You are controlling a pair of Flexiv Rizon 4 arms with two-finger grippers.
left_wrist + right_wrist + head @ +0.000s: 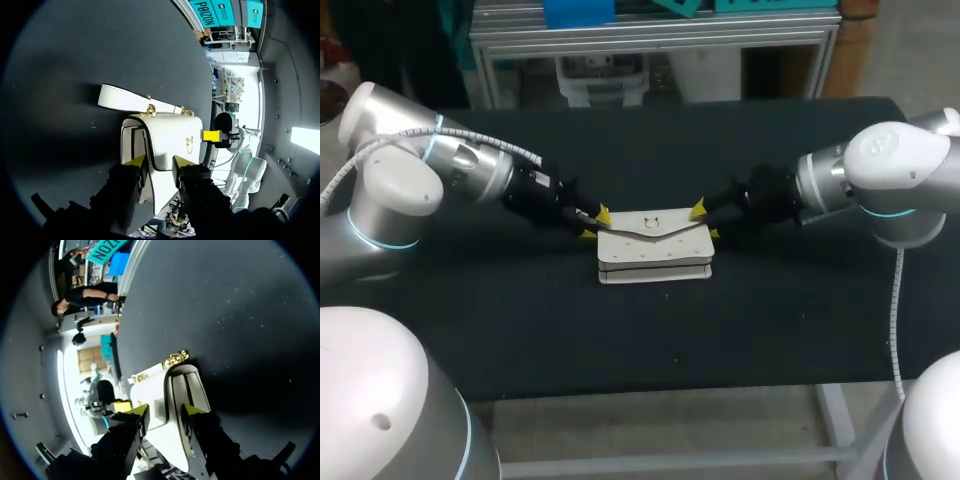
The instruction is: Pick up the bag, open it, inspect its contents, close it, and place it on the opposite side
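The white bag [655, 250] lies on the black bench [650, 150] between the two arms, flap up, with its gold clasp [653, 221] on top. The left claw [595, 223] is at one end of the bag and the right claw [705, 220] at the other, facing each other across it.

In the left wrist view, the left claw [159, 162] is clamped on the near end of the bag [170, 135]. White leather fills the gap between its yellow tips. The strap [132, 100] lies ahead of the claw, beside the bag.

In the right wrist view, the right claw [165, 412] likewise grips its end of the bag [152, 390]. The gold fittings [175, 359] are just ahead of it.
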